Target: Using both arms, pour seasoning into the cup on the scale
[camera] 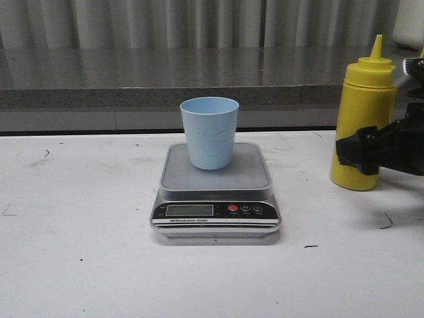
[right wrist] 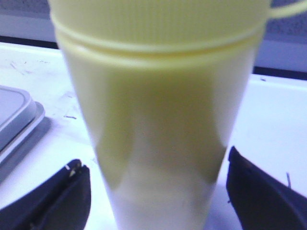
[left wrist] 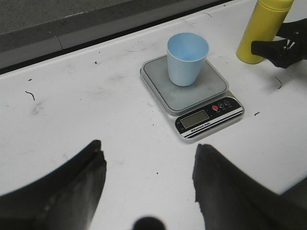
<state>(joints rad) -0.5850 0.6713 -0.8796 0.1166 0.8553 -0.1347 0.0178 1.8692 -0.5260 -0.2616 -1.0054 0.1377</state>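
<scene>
Two grippers were in play, and neither had a hold yet. Nearest, the left gripper (left wrist: 146, 184) hung over bare white table (camera: 79, 265), jaws part open, gripping nothing. Further on sat the digital scale (camera: 216, 213), its light blue cup (camera: 209, 132) upright on the steel platform, looking empty. Off to the robot's right stood the yellow squeeze bottle (camera: 363, 116), upright on the table beside the scale, and the right gripper (right wrist: 156, 191) had its jaws wide to either side of the lower body, apparently not yet touching. That smooth plastic wall looked slippery and soft enough to dent, so a firm but gentle mid-body grip below the cap seemed the wise choice.
</scene>
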